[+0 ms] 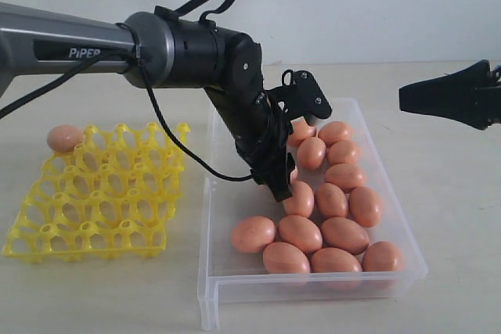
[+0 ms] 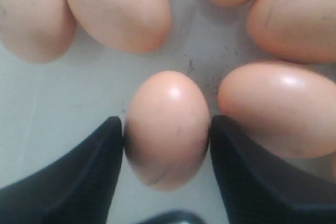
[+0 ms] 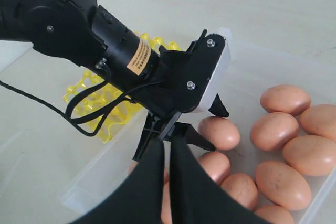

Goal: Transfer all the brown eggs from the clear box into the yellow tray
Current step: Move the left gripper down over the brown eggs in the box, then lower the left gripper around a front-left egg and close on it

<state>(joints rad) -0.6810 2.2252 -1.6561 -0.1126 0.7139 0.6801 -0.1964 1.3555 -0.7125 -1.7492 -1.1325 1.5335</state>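
My left gripper (image 1: 282,188) reaches down into the clear box (image 1: 313,287), near its middle. In the left wrist view its two black fingers (image 2: 89,177) stand close at both sides of one brown egg (image 2: 167,145), which still rests on the box floor. Several more brown eggs (image 1: 337,228) lie around it in the box. The yellow tray (image 1: 102,193) sits left of the box, with one egg (image 1: 64,138) in its far left corner cup. My right gripper (image 1: 405,98) hovers shut and empty, off to the right of the box.
The left arm's black cable (image 1: 168,134) hangs over the gap between tray and box. In the right wrist view the left arm's wrist (image 3: 173,77) stands over the box's left wall. Bare tabletop (image 1: 462,193) lies right of the box.
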